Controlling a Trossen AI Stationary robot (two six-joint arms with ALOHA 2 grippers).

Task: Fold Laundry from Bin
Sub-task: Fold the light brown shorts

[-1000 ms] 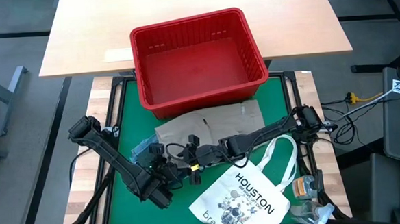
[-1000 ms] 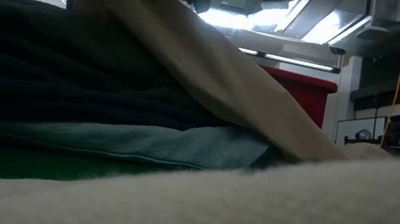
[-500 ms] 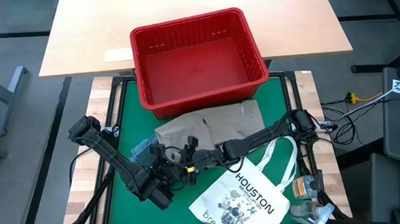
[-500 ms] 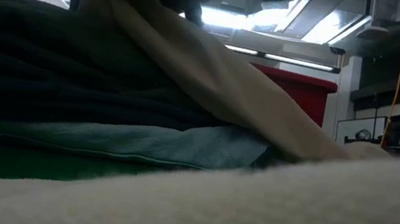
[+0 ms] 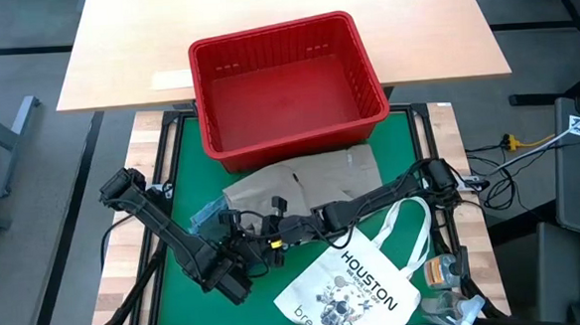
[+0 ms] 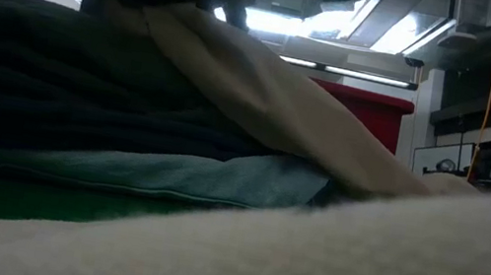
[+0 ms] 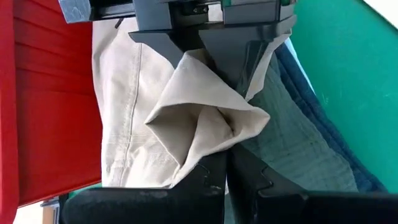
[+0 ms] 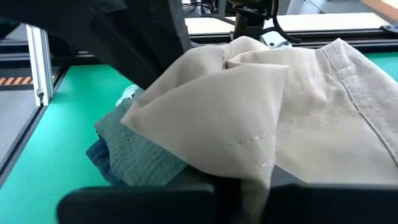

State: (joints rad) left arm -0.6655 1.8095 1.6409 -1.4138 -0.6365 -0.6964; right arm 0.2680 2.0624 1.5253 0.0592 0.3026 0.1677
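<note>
1. High view, left side first: the left claw point(image 5: 237, 247) is raised well above the green surface point(image 5: 186, 163), near its middle, pinched tight on a corner of the tan garment point(image 5: 316, 176). In the left wrist view its fingers point(image 7: 214, 177) meet on a bunched fold of that cloth point(image 7: 205, 118).
2. Just to its right, the right claw point(image 5: 274, 235) is almost touching the left one and is also clamped on the same tan corner; its wrist view shows the fabric point(image 8: 249, 106) gathered between its closed fingers.
3. Both grips are on one small bunch, so the step in hand looks like a handover or a re-grip to find a second corner. My advice: keep one claw fixed and slide the other along the hem, not off it, until the edge runs taut between them.
4. Lift only enough to clear the blue-green garments point(image 7: 292, 143) lying under the tan one, or they may drag along.
5. Spread the garment toward the open green area on the left, away from the white tote bag point(image 5: 351, 289) at the front right.
6. Further back, the red bin point(image 5: 286, 88) stands with no laundry showing inside; the garment's far edge lies against its front wall, so pull gently to avoid shifting it.
</note>
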